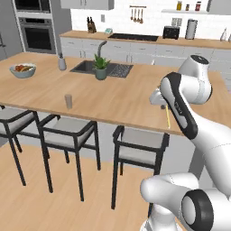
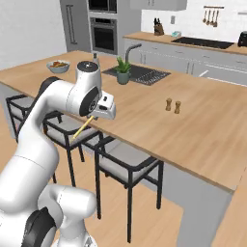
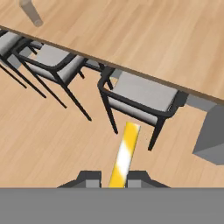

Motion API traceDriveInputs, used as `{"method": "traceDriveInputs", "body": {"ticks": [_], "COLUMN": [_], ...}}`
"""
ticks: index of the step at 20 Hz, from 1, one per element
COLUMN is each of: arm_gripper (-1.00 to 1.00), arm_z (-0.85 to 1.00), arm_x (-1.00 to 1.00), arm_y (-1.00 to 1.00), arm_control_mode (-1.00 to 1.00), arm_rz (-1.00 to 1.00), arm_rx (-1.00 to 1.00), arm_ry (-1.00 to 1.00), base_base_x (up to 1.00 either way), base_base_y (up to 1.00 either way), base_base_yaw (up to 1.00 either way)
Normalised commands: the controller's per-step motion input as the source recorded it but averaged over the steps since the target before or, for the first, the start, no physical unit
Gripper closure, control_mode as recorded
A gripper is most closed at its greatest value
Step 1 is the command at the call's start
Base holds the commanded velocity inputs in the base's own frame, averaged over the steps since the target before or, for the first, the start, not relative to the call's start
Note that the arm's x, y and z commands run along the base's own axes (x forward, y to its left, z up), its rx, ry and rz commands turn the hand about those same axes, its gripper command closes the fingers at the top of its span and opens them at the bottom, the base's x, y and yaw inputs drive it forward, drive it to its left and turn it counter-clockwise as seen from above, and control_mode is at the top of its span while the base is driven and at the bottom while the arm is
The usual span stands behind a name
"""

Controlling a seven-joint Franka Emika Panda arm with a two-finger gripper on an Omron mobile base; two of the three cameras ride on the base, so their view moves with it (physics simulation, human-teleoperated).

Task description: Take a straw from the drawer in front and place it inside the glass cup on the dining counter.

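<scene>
Clamped between the gripper [image 3: 113, 180] fingertips, the straw [image 3: 124, 154] is held out over the near edge of the dining counter [image 1: 113, 99], above a grey-seated stool [image 3: 144, 94]. Well to the left on that counter, the glass cup [image 1: 68, 101] is seen standing upright

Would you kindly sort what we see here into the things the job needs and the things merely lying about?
Job:
- straw, held in the shut claw
- glass cup
- dining counter

Lying about:
- fruit bowl
- plant pot
- soap bottle
- two shakers
- stools
</scene>
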Motion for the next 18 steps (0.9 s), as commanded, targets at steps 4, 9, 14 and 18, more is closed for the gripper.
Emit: {"method": "traceDriveInputs", "body": {"ticks": [4,9,14,18], "arm_gripper": [1.00,1.00,1.00,1.00], "arm_z": [0.00,0.00,0.00,0.00], "arm_x": [0.00,0.00,0.00,0.00], "arm_y": [0.00,0.00,0.00,0.00], "arm_control_mode": [1.00,1.00,1.00,1.00], "arm_rz": [0.00,0.00,0.00,0.00], "arm_rx": [0.00,0.00,0.00,0.00], "arm_ry": [0.00,0.00,0.00,0.00], "base_base_x": [0.22,0.08,0.00,0.02], "base_base_y": [1.00,1.00,1.00,1.00], "base_base_yaw": [-0.47,-0.40,-0.31,-0.25]}}
